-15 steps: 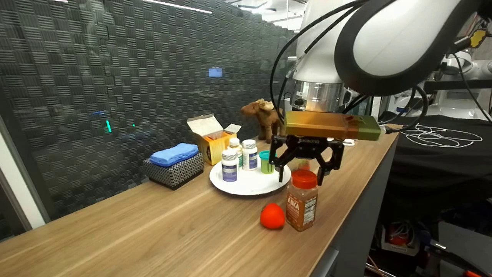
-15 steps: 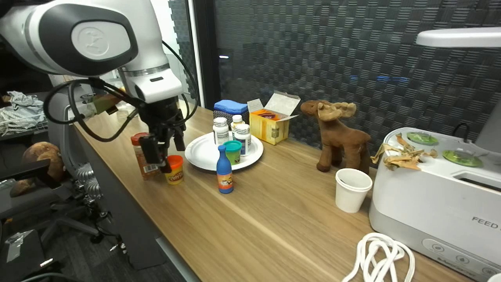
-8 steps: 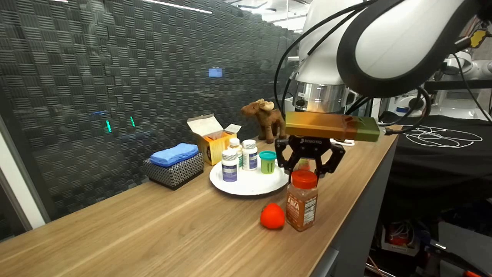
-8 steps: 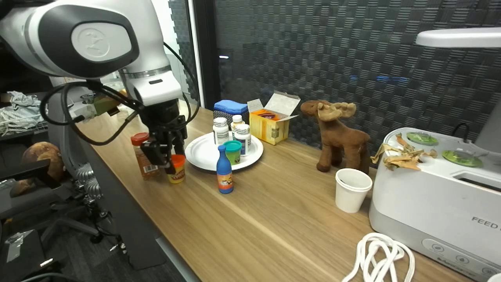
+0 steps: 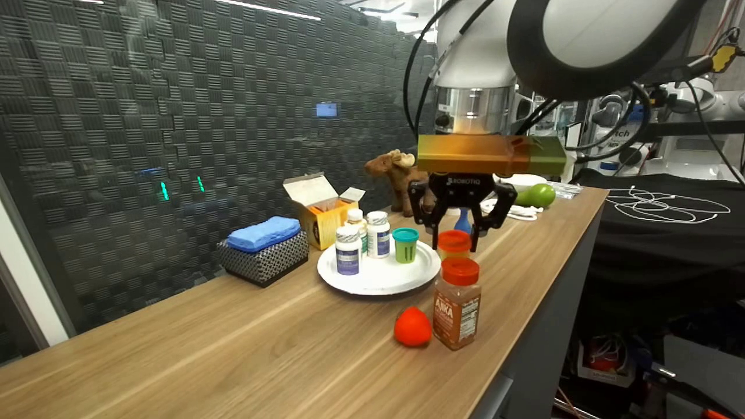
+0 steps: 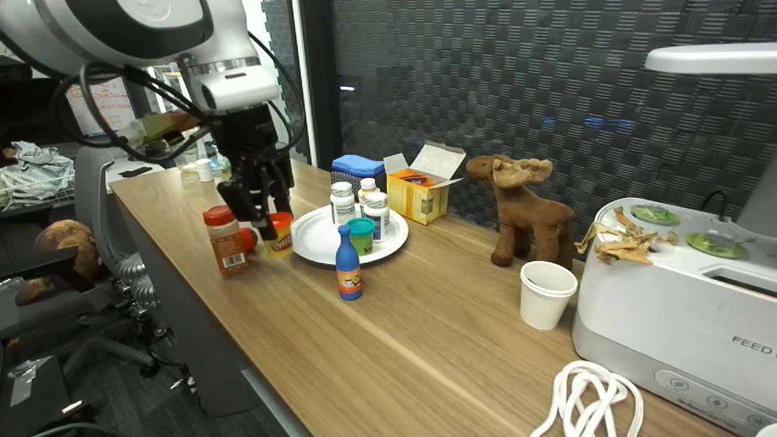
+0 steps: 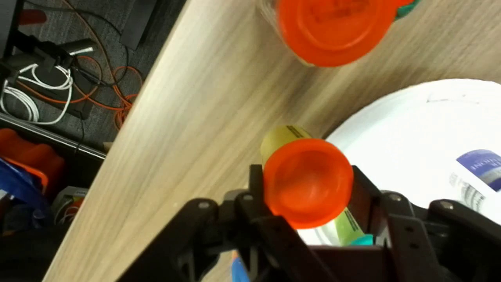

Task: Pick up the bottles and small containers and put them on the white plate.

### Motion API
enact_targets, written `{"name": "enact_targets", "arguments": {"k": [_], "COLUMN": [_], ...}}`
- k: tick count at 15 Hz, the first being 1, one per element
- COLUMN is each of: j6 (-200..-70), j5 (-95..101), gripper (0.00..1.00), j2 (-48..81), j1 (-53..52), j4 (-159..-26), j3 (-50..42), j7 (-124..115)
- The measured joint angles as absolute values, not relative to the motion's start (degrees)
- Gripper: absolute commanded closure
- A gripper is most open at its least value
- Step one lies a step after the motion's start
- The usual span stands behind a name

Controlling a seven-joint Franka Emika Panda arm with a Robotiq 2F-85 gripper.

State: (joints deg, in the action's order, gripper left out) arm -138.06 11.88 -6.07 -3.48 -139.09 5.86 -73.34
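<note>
The gripper (image 5: 454, 245) has the red-lidded yellow tub (image 6: 280, 245) pinched near the white plate (image 5: 381, 285), three pill bottles (image 5: 348, 256) and a green tub (image 5: 405, 250) aboard, spice jar (image 5: 457, 314) and blue bottle (image 6: 348, 267) still to go!

A wood-grain table (image 5: 233, 361) carries a round white plate (image 5: 384, 283), an upright red-lidded spice jar (image 5: 456, 311) and, just beside the jar, a rounded red object (image 5: 412, 327). A blue bottle (image 6: 348, 264) stands near the plate. In both exterior views, a dark patterned box (image 5: 273, 254) and an open yellow carton (image 6: 417, 200) sit side by side along one edge, with a brown plush moose (image 6: 528, 212) standing farther along it. In an exterior view, nested white paper cups (image 6: 544, 300) stand near the moose, just beside a white appliance (image 6: 668, 303); a looped white cord (image 6: 581, 371) lies near it.
</note>
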Motion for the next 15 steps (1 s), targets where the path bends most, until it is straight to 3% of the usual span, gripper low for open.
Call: {"name": "enact_targets", "arguments": {"k": [8, 15], "j6": [-141.23, -144.02], "j5": [15.80, 5.51], "gripper": [0.71, 0.71], "j2": [-0.95, 9.38], "j1": [-3.28, -3.79], "j4": [-131.99, -124.68], "j3": [5.54, 5.39], "j7": [-71.56, -57.56]}}
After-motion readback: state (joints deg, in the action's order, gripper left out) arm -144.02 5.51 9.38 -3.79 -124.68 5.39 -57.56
